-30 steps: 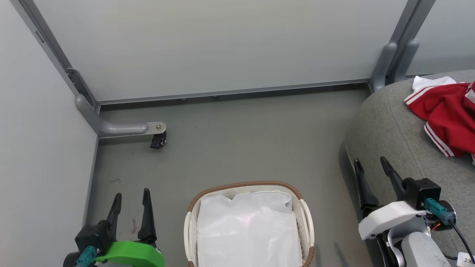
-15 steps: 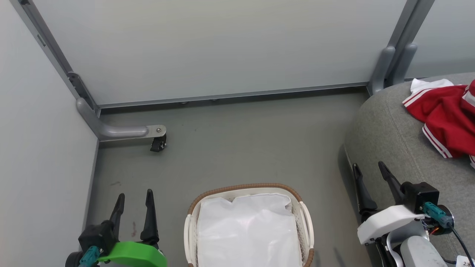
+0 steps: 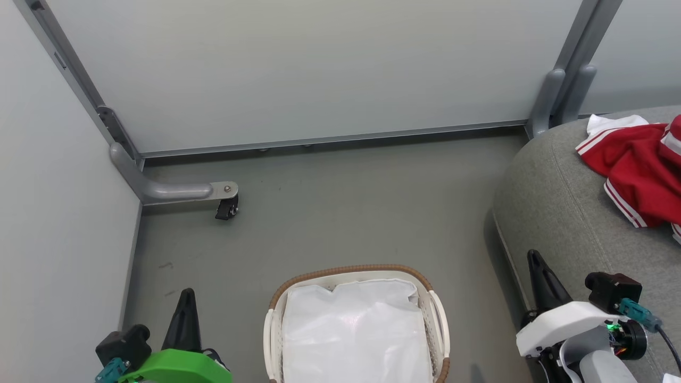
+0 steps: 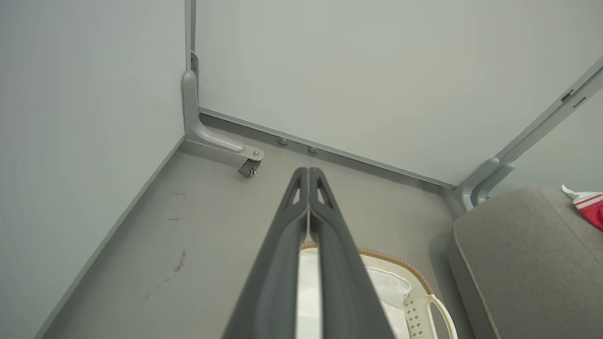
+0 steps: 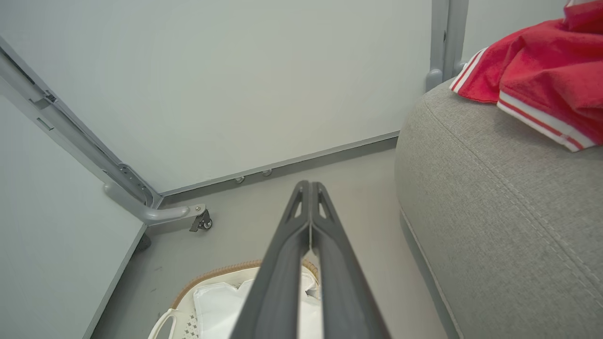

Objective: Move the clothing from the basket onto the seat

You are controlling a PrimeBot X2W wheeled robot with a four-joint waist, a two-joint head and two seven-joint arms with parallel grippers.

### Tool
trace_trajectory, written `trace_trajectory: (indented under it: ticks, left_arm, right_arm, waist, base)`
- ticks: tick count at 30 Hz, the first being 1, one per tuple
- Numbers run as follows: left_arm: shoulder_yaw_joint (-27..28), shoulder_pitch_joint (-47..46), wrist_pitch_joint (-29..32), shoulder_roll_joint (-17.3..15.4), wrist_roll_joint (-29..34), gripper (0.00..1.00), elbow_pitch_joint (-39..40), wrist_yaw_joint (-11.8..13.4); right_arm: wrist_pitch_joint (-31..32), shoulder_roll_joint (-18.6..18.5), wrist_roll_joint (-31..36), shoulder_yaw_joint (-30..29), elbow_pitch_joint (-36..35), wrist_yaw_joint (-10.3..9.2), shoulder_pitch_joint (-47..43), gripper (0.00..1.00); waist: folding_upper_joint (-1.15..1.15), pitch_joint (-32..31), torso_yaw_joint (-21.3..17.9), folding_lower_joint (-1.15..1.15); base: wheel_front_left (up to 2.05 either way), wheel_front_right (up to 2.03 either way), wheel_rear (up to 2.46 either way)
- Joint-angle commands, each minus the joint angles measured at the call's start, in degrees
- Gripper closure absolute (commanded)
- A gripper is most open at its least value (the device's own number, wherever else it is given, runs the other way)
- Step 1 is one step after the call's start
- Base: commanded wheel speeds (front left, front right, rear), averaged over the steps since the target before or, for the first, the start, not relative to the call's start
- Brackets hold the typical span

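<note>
The grey seat [image 3: 564, 213] stands just to the right of my right gripper [image 3: 533, 258]. In my right wrist view a strip of floor [image 3: 346, 213] shows between its rounded edge and my fingers. The basket [image 3: 351, 270] sits on that floor between my two grippers, lower than both, with its white liner [image 3: 356, 335] lying inside. The red clothing [image 3: 638, 170] with white stripes is bunched on top of the seat, ahead and to the right of my right gripper and well apart from it. That gripper is clenched: its two dark fingers [image 5: 325, 263] meet at the tips, grasping nothing and touching nothing. My left gripper [image 3: 187, 292], to the left of the basket, is clenched the same way, with its fingers [image 4: 282, 263] pressed together and hanging free above the floor. A small black caster [image 3: 227, 205] sits ahead of my left gripper, well apart.
</note>
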State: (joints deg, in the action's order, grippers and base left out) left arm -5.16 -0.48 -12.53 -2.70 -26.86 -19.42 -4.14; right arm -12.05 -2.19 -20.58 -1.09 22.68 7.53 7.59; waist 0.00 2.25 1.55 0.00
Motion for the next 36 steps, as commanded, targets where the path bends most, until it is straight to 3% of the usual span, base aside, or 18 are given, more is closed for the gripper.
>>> trace_trajectory:
  ticks: [1,36]
  left_arm:
    - [0.71,-1.01,0.59,-0.09,-2.45,1.0,1.07,-0.42]
    - [5.46,-3.36,8.5,-0.17,-29.31,1.0,3.02,-1.73]
  right_arm:
    - [0.47,-0.27,-2.69,-0.32,-1.29,-0.01,0.57,1.0]
    - [8.13,-0.52,-32.14,-2.45,-4.7,-0.03,-0.42,1.0]
  waist:
    - [0.0,-0.03,-0.02,0.0]
    - [0.0,-0.64,-0.48,0.0]
  base:
    - [0.0,0.0,0.0]
    - [0.0,0.0,0.0]
